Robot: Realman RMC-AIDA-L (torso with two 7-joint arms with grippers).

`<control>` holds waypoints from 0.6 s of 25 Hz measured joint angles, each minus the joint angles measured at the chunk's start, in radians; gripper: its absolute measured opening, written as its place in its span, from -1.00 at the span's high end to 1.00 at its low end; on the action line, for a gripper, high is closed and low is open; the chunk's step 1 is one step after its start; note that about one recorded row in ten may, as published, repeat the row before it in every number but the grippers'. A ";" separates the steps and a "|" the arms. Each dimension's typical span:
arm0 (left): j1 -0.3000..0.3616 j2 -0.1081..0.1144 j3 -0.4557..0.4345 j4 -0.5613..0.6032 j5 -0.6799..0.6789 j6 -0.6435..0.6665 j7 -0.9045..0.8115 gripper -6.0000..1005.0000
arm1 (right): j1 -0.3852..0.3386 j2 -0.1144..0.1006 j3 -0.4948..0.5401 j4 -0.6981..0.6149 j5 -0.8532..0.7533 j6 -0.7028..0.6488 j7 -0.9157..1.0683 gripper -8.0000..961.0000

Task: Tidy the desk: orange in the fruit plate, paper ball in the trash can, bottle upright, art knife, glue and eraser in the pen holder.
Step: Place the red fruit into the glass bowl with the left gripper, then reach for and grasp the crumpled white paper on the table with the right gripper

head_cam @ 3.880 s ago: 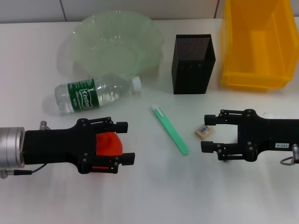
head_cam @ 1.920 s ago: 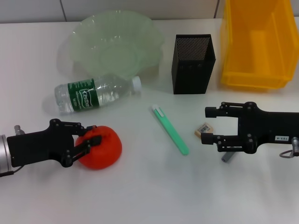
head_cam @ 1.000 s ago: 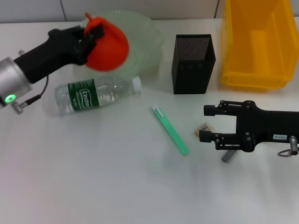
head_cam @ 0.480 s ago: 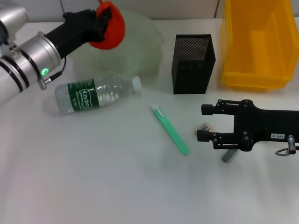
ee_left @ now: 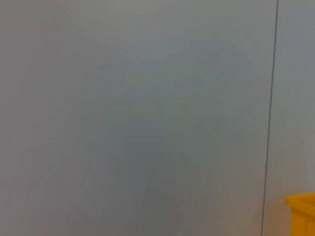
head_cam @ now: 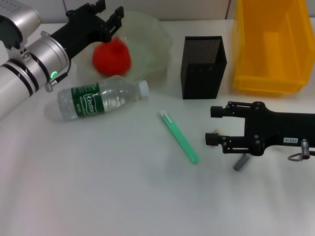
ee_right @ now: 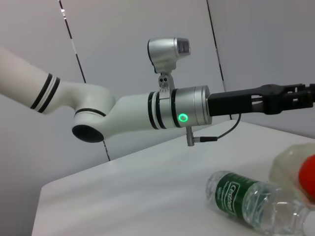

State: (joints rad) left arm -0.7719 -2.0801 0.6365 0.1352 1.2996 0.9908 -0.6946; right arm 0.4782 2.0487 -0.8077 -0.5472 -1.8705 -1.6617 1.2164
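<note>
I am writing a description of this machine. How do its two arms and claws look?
The left arm is white with black rings, a silver wrist with a green light and a thin cable. Both the left claw and the right claw are black linkage frames; the right carries a small white label.

The left arm [head_cam: 19, 73] is a glossy white tube with paired black rings, ending in a silver metal cuff with a glowing green ring light and a thin grey cable. Beyond the cuff sits the left gripper [head_cam: 109, 17], matt black, built from bolted linkage bars. The right gripper [head_cam: 212, 125] is likewise black, with a small white label and a metal ring behind it.
</note>
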 joint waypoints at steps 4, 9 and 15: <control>-0.001 0.000 -0.005 0.001 -0.001 0.008 -0.015 0.23 | 0.002 0.001 0.010 0.001 0.000 0.001 0.000 -0.42; 0.032 0.012 0.045 0.059 0.035 0.184 -0.216 -0.40 | 0.006 0.001 0.017 0.002 0.001 0.014 0.000 -0.42; 0.218 0.041 0.317 0.324 0.100 0.516 -0.542 -0.61 | 0.008 -0.005 0.057 0.003 0.001 0.012 0.000 -0.41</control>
State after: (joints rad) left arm -0.5537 -2.0394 0.9535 0.4589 1.3991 1.5067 -1.2365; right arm 0.4865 2.0439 -0.7504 -0.5445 -1.8698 -1.6495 1.2166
